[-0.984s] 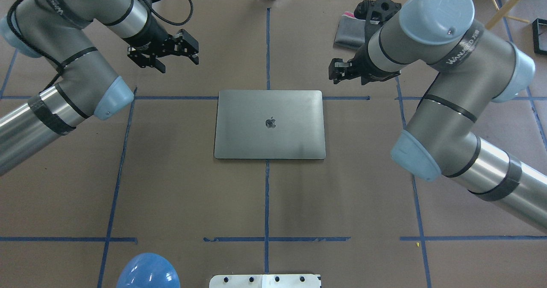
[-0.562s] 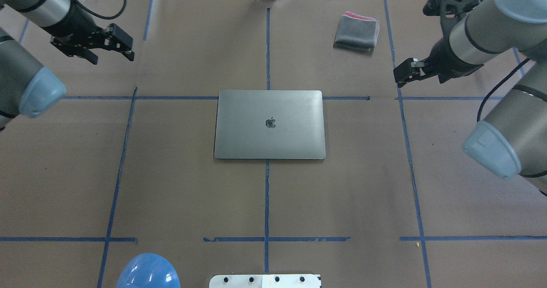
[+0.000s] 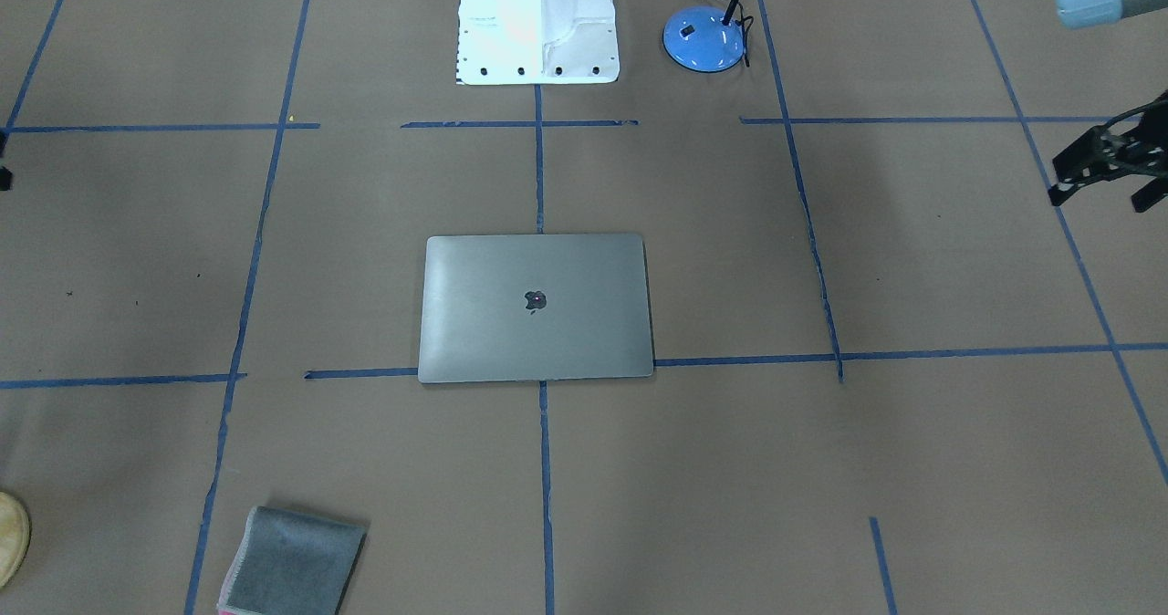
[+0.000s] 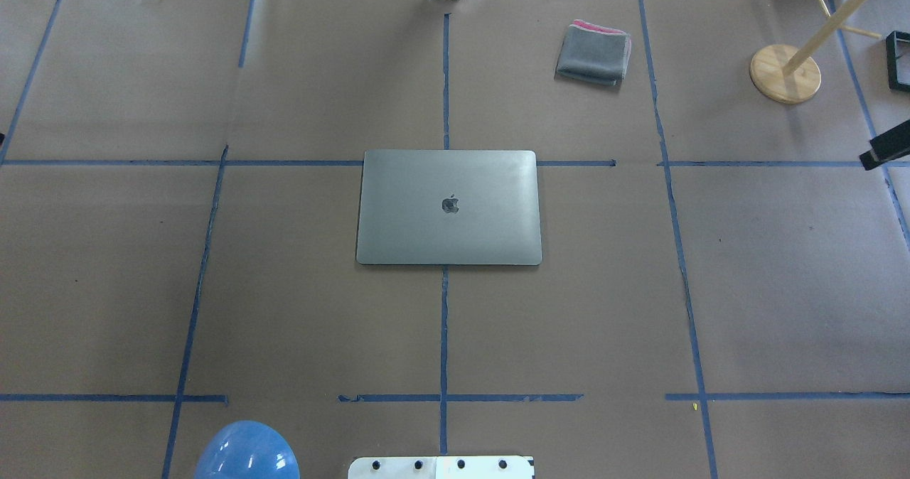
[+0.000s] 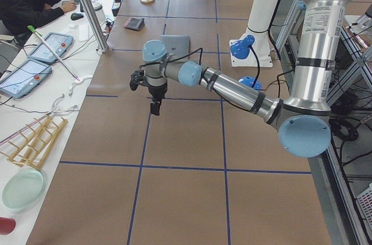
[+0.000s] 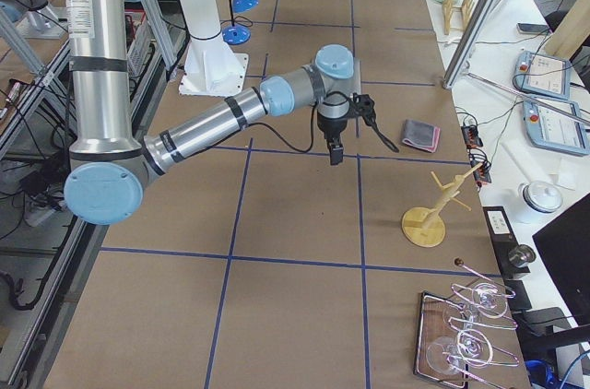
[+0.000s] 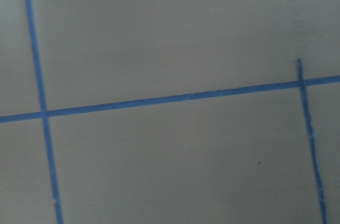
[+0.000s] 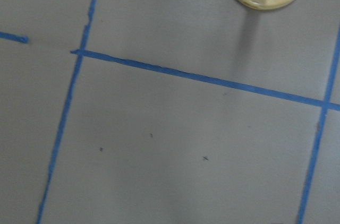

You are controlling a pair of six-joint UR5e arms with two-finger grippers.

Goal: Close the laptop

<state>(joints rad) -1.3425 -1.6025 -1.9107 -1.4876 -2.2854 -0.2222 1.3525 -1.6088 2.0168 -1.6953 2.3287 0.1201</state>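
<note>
Grey metal, shut flat: laptop at the middle of the desk, lid down on the base with no gap to see, dark logo up. Sits square to the blue tape grid, far edge along one cross line, astride the centre line. Looks placed there on purpose, within equal reach of both arms. Touches nothing but the desk. Judging from the lid alone: task done, nothing left to press.

Further out, a folded grey cloth with a pink edge, toward the far right, well apart from the laptop and no part of the job. Beyond that, a round wooden stand near the right edge. On the near side, a blue lamp beside the white robot base.

Outermost, the arms. Left end effector at the desk's left margin, well apart from the laptop, fingers spread, gripping nothing. Right end effector only a dark sliver at the overhead view's right edge, near the wooden stand; impossible to tell how far open. Wrist views looking down on bare paper and tape, the right one catching the stand's round foot. Reads as a retreat still under way: out to the margins to give the lid free room and spare the metal a knock.
</note>
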